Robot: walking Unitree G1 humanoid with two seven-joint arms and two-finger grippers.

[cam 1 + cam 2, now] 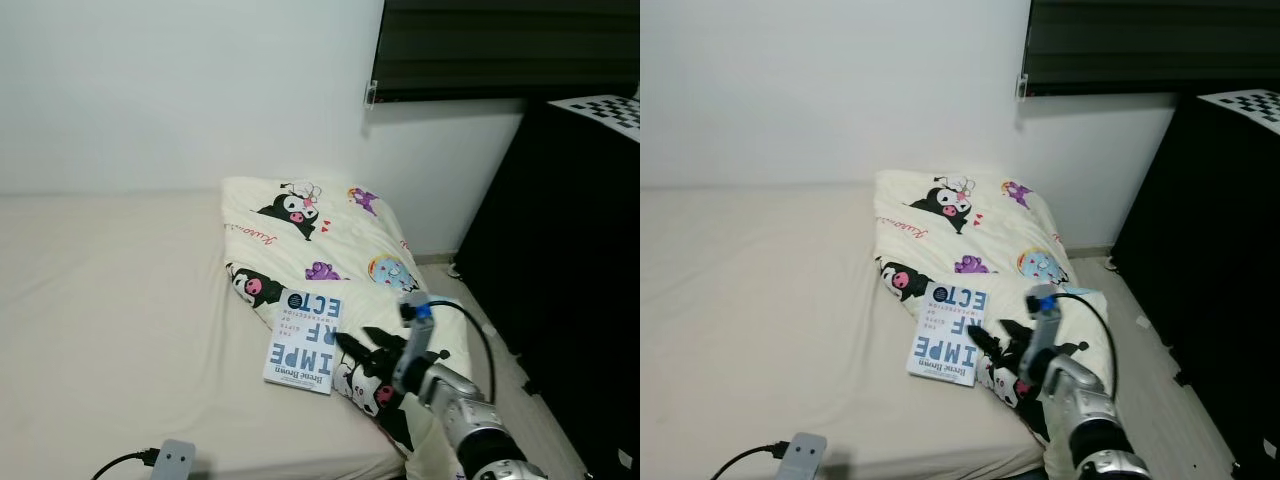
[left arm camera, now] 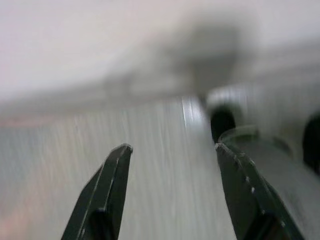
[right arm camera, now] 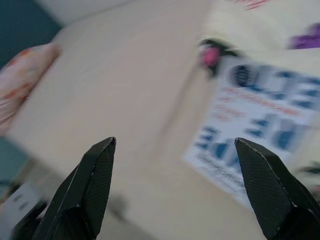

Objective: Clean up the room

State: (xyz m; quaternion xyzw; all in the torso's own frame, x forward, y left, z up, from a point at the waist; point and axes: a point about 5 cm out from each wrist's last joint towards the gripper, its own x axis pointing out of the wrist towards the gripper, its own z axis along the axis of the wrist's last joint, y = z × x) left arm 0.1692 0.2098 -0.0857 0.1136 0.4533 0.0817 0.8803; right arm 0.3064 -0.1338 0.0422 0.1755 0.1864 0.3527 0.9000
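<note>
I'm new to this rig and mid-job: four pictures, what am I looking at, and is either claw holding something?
The two wide pictures come from the robot's head, looking down at a bed. On it lie a cartoon-print blanket and a white book with blue lettering; the grey piece near the edge is the top of the robot's left wrist. The silver arm is the robot's right; its right gripper reaches toward the book, fingers spread, holding nothing. The other two pictures look along each wrist's black fingers. The left gripper is open too, over a blurred pale surface.

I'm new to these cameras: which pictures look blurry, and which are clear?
Both eye views are sharp: the book title letters are legible. The right wrist view is motion-blurred, smearing the book's print. The left wrist view is the softest, background streaked, with the left gripper open.
</note>
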